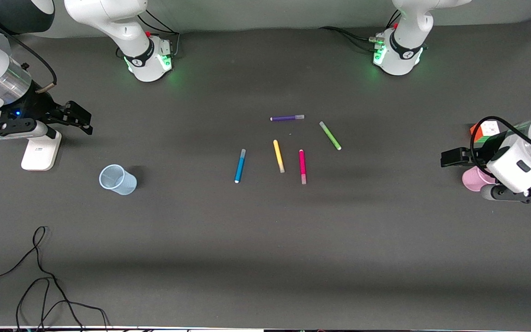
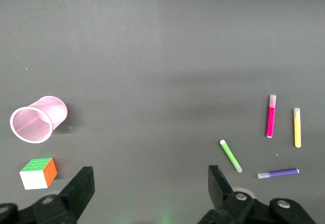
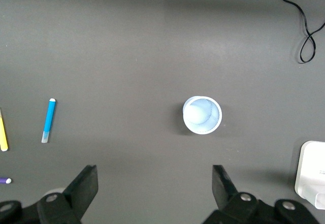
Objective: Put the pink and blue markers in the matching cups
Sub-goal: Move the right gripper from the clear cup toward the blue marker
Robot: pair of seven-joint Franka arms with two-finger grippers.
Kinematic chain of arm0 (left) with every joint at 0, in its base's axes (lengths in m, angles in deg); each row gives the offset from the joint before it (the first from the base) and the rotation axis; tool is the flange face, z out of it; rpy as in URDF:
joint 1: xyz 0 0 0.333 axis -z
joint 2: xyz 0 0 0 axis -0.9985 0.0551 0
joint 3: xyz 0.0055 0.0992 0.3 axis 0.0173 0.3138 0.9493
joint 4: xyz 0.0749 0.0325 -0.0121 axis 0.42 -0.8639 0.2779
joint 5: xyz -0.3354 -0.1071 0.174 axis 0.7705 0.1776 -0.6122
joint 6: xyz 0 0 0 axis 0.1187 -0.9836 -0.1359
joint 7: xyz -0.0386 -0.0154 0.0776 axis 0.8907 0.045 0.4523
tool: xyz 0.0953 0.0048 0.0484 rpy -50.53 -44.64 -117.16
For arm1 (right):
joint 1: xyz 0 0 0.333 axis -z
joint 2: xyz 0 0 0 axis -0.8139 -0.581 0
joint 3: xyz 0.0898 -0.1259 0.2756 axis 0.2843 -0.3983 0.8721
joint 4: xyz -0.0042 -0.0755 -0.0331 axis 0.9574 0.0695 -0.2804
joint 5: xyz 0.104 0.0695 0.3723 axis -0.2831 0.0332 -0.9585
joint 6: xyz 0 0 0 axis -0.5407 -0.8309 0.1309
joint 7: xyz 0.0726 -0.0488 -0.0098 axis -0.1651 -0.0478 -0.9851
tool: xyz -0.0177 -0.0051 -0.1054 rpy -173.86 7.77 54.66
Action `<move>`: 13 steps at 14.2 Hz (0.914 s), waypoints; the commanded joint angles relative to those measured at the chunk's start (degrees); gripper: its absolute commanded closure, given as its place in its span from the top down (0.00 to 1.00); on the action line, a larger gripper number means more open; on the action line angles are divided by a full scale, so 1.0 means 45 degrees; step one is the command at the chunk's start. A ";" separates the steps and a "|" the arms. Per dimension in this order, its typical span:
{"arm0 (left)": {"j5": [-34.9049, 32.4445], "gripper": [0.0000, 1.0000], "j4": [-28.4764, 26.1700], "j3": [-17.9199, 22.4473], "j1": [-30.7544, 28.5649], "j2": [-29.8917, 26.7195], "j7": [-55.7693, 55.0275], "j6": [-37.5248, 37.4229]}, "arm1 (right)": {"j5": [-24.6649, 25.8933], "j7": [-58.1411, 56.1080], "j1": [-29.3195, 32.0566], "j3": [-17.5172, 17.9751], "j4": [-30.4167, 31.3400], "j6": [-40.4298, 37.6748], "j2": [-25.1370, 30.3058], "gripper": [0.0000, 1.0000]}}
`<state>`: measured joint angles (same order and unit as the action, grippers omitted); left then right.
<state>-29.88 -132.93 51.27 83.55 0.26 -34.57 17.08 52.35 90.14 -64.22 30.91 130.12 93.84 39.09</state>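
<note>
The pink marker and the blue marker lie flat mid-table, with a yellow pen between them. The pale blue cup stands toward the right arm's end. The pink cup is at the left arm's end, partly hidden by the left wrist. My right gripper is open and empty, up over that end. Its wrist view shows the blue cup and blue marker. My left gripper is open and empty, up beside the pink cup. Its wrist view shows the pink cup and pink marker.
A yellow pen, a green pen and a purple pen lie by the markers. A colour cube sits next to the pink cup. A white block lies under the right gripper. A black cable trails nearest the front camera.
</note>
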 commanded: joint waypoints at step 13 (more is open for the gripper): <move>-0.0153 1.00 -0.4179 0.0116 0.0243 -0.2975 0.0206 0.3091 | -0.0820 0.0728 -0.0042 0.1462 -0.2409 -0.1029 -0.2875 1.00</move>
<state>-29.91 -146.16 51.14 84.08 -8.71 -34.55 27.90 51.00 90.91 -64.40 36.16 125.27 91.77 31.68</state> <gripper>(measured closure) 0.000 0.000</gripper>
